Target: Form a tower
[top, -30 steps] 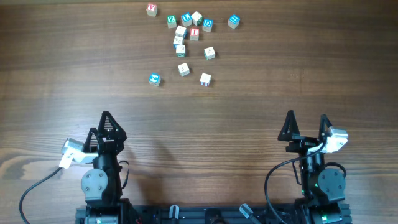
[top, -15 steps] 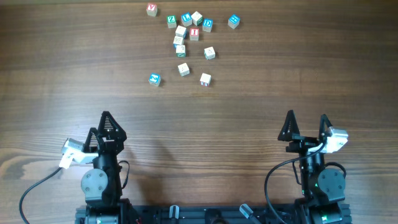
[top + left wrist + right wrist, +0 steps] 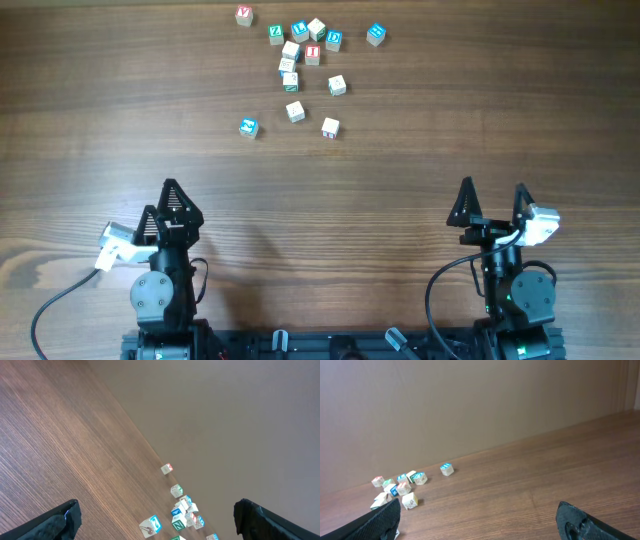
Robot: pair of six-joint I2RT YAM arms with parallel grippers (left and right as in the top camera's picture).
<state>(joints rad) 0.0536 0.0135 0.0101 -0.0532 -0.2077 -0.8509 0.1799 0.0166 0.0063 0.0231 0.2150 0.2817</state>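
No tower shows in any view. Several small pale wooden letter cubes lie loose on the far part of the table, most in a cluster [image 3: 300, 45]. Three of them sit in a short line [image 3: 288, 65]. Single cubes lie nearer: a blue-marked cube [image 3: 248, 127], a plain one [image 3: 295, 111] and another blue-marked one [image 3: 330, 127]. My left gripper [image 3: 160, 198] and right gripper [image 3: 493, 186] stand open at the near edge, far from the cubes, with nothing between their fingers. The left wrist view shows the blue-marked cube [image 3: 150, 525] and the cluster [image 3: 184, 507]. The right wrist view shows the cubes [image 3: 402, 487] at its left.
The wooden table [image 3: 450, 120] ends at a plain brown wall [image 3: 480, 405] behind the cubes. One blue cube [image 3: 375, 34] and one red-lettered cube [image 3: 244, 15] lie at the two ends of the group. Both arm bases stand at the near edge.
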